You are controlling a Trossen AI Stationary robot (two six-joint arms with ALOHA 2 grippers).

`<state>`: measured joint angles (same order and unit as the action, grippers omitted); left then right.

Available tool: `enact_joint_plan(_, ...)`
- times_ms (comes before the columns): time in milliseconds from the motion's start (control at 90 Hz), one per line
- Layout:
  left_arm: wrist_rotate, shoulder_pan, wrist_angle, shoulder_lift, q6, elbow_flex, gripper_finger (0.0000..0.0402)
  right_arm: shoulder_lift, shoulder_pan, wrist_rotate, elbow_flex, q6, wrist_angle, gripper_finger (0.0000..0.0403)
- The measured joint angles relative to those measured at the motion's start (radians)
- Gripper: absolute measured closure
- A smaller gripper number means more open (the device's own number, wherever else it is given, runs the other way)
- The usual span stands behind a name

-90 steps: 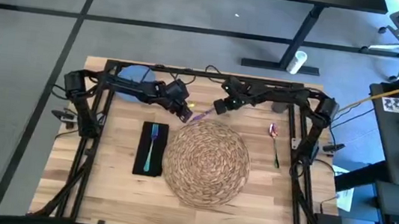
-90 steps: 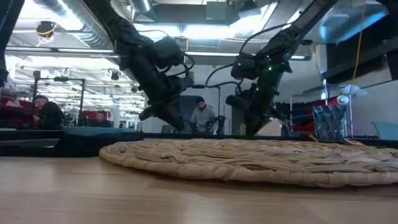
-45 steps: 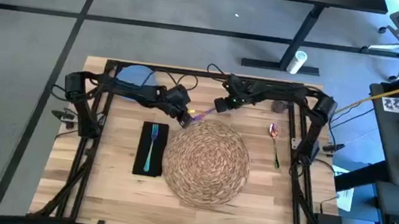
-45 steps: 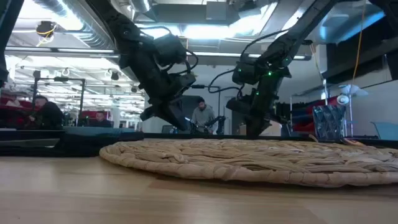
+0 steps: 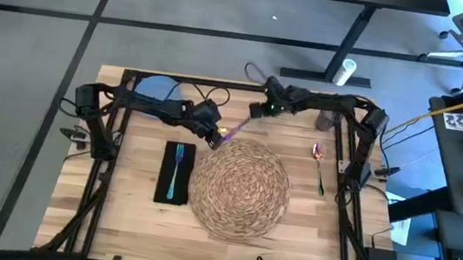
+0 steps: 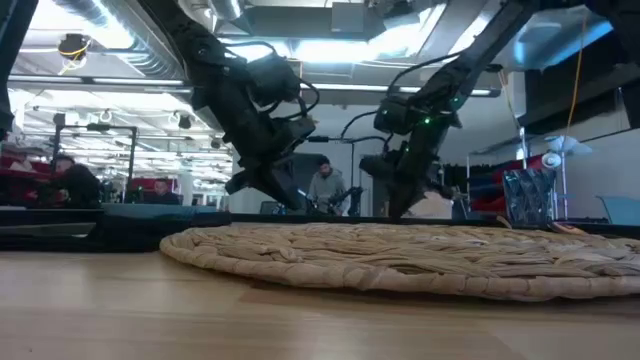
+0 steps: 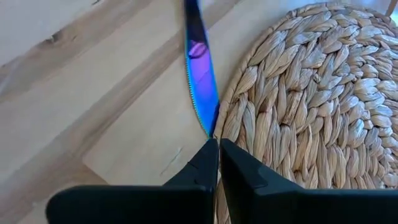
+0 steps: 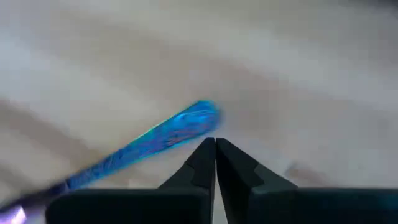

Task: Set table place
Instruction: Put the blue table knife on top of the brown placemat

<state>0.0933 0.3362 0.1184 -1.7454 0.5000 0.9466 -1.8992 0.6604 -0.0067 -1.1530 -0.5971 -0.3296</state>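
Placemat: the woven mat (image 5: 241, 188) lies bare mid-table (image 5: 129, 223), a little toward the near edge; nothing is on it yet.
Napkin: the black napkin (image 5: 165, 173) sits just left of the mat with the teal fork (image 5: 176, 169) on it, already laid.
Spoon: a spoon (image 5: 320, 166) lies right of the mat, near the right edge.
Left gripper: the left gripper (image 7: 217, 149) is at the mat's far left rim, its fingers pinched on the tip of the knife (image 7: 200, 74).
Knife: its iridescent blade runs away from the mat's rim over bare wood; whether it touches the wood I cannot tell.
Right gripper: the right gripper (image 8: 215, 146) has its fingers pressed together on nothing, the knife's end just beyond them.
Change: a second ago the right gripper sat close at the knife's far end; it has now drawn back toward the far edge.
Meaning: the knife looks to be the left arm's alone now, to be laid beside the mat.
Cup: the grey cup (image 5: 327, 121) waits near the far right corner.
Plate: the blue plate (image 5: 156, 87) sits at the far left corner, partly under the left arm, not yet moved to the mat.
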Motion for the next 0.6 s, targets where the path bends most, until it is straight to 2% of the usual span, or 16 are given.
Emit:
enact_joint_plan(256,-0.013,0.026,-0.002,0.000,-0.004,0.000,0.0402,0.007,0.015,-0.084,-0.061,0.059,-0.042,0.0403)
enact_joint_plan(478,-0.028,0.063,0.005,0.000,-0.003,0.000,0.0402,-0.003,-0.017,-0.091,-0.064,0.081,-0.076,0.0403)
enact_joint_plan(600,-0.022,0.066,0.004,0.000,-0.003,0.000,0.0402,-0.013,-0.017,-0.045,-0.063,0.085,-0.099,0.0403)
